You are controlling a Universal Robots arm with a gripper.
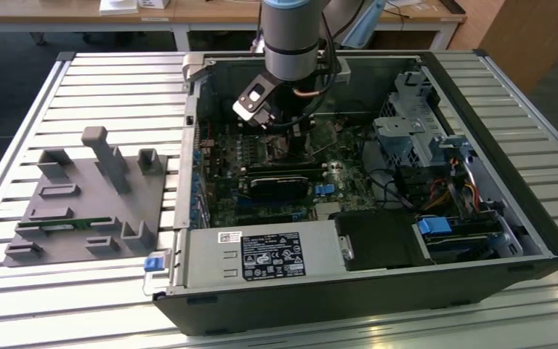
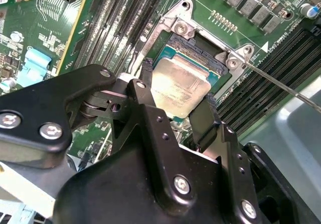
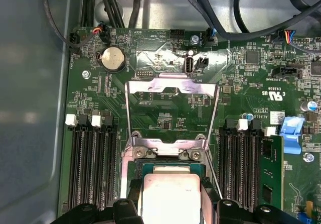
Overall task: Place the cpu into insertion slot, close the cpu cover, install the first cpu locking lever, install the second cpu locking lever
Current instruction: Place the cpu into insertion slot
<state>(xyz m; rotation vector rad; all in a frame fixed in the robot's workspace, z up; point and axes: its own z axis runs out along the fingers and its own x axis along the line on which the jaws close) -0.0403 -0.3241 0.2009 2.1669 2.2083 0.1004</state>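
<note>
Exterior view, arm: the arm (image 1: 293,36) reaches down from above into the open computer case (image 1: 357,298), which lies on a slatted table (image 1: 114,80).
Exterior view, gripper: the gripper (image 1: 281,134) hangs low over the motherboard (image 1: 259,207), towards the far wall of the case.
Exterior view, surroundings: a grey fixture (image 1: 85,211) sits on the table at the exterior view's left, apart from the case.
Second wrist view, gripper: two black fingers (image 2: 145,91) pinch the cpu (image 2: 183,83) by opposite edges.
Second wrist view, cpu: its silver face is up and it sits directly over the insertion slot (image 2: 193,48). I cannot tell whether it is seated.
Second wrist view, locking lever: a thin metal locking lever (image 2: 281,83) juts out from one corner of the slot's surround, unlatched.
Second wrist view, neighbours: long black memory slots (image 2: 115,28) run beside the slot.
First wrist view, cpu cover: the cpu cover (image 3: 173,87) is swung open and back from the slot, hinged at the slot's far edge.
First wrist view, cpu: the chip (image 3: 170,189) is clamped between the fingers (image 3: 134,199), with the slot's rim (image 3: 198,168) just beyond it.
First wrist view, board: a coin cell (image 3: 113,59) lies beyond the open cover.
</note>
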